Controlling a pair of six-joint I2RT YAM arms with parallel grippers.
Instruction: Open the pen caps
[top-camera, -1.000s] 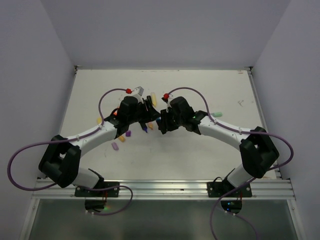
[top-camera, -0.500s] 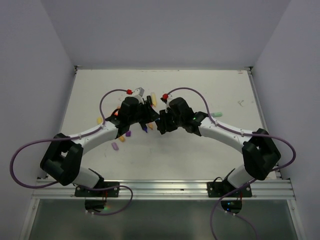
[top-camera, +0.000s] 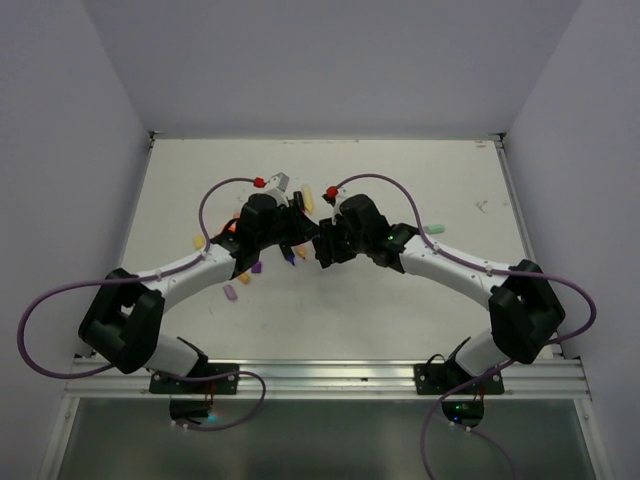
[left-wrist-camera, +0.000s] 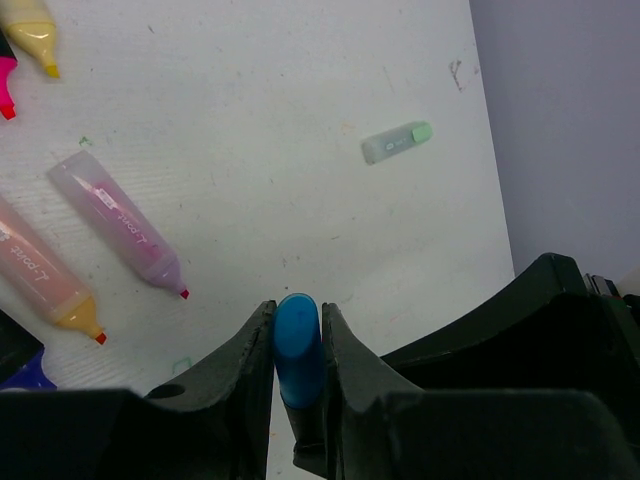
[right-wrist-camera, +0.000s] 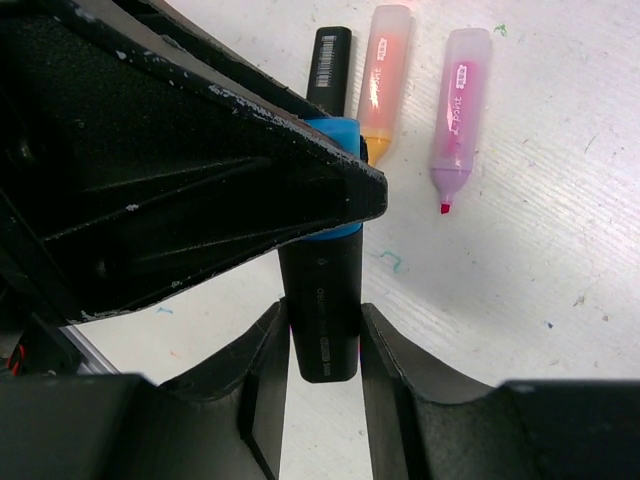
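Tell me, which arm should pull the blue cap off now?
Left, probably. The left gripper is shut on the blue cap, while the right gripper is loosening around the black pen body, so it should close again and hold steady.

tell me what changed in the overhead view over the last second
Very little. The right arm's elbow drifted slightly toward the near right corner. The two grippers stayed met at mid-table. No take or release shows. Now the left gripper is shut on the blue cap and the right gripper is loosening around the black pen body. The loose caps on the table lie where they were.
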